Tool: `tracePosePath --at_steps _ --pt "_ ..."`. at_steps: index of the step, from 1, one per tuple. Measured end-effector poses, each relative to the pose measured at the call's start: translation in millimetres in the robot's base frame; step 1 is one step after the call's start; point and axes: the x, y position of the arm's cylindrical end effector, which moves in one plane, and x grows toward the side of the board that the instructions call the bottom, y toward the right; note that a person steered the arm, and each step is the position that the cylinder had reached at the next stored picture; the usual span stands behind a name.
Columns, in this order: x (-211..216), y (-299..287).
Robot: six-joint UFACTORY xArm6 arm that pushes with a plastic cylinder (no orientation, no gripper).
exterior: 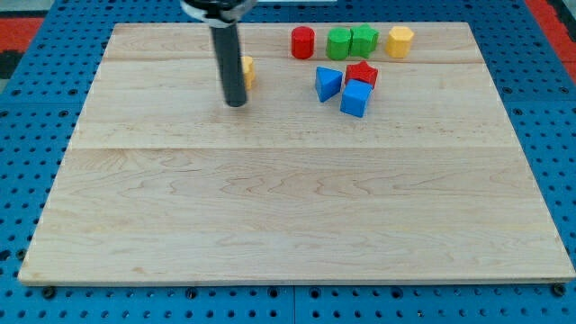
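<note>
My tip (236, 103) is the bottom end of a straight dark rod, and it rests on the wooden board (288, 207), far back and a bit to the left. There is no pincer on this arm, so nothing opens, shuts or holds anything. Just to the right of the rod sits a small yellow block (247, 72). The rod hides most of it, so I cannot tell its shape, and I cannot tell if the rod touches it. It is the block nearest my tip.

Farther right, well apart from my tip, is a little bunch of three blocks. A blue triangle block (328, 83) is on the left, a red block (362, 74) is just beside it on the right, and a blue cube (355, 98) sits in front of the red one, touching it.

Along the far edge is a row. A red cylinder (302, 42) comes first, then two green blocks (339, 42) (364, 40) pressed side by side, then a yellow block (400, 40) that looks six-sided.

The board is pale wood with long plank lines. Under it is a blue table (36, 135) full of small holes. A bit of red floor (22, 22) shows in the far corners.
</note>
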Motion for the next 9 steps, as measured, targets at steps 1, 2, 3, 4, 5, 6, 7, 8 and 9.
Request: tracePosePath --at_steps 1,2,3,4,5,6,7,8,9 --pt "-16.2 5.1" --pt "-21.2 6.0" --pt "16.0 1.1" --pt "1.5 0.5" --pt "-34.4 -8.1" --pt "-8.3 -4.2" --pt "-17.9 -25.4" --pt "-36.5 -46.4" --pt "-80.1 -13.1"
